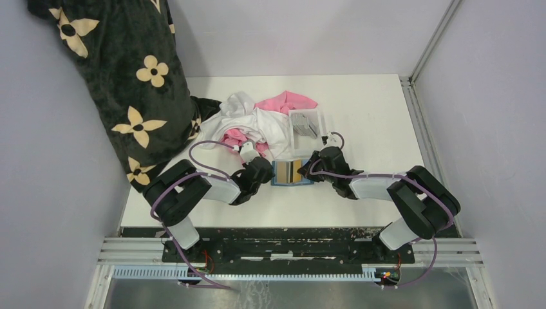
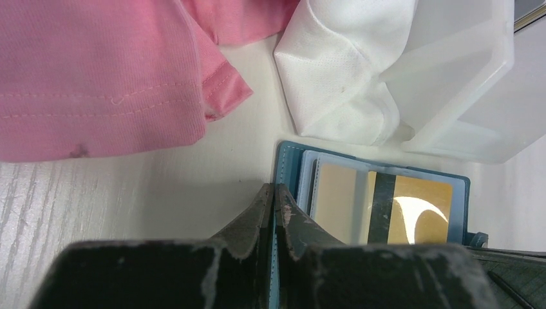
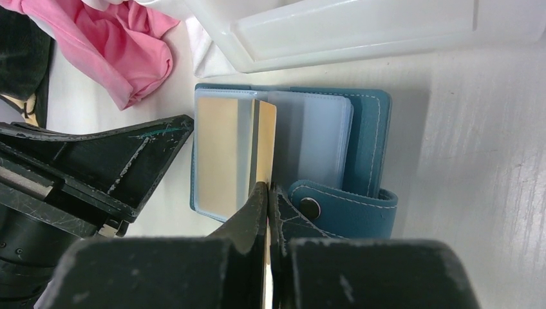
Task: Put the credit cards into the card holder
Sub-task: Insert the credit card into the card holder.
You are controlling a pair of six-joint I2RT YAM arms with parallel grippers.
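Observation:
The teal-blue card holder (image 1: 293, 173) lies open on the white table, its clear inner sleeves facing up. My left gripper (image 2: 275, 190) is shut on the holder's left edge (image 2: 288, 161). My right gripper (image 3: 268, 187) is shut on the near end of a gold credit card (image 3: 264, 138), which leans at a slant over the sleeves. From the left wrist, the gold card (image 2: 415, 209) shows a dark stripe. Whether its far end sits inside a sleeve I cannot tell. The holder's snap strap (image 3: 348, 209) lies beside my right fingers. Grey credit cards (image 1: 308, 129) rest in the tray behind.
A clear plastic tray (image 1: 304, 117) stands just behind the holder, against a pile of pink and white clothes (image 1: 254, 122). Black fabric with cream flowers (image 1: 129, 84) hangs at the back left. Walls close in the table on both sides.

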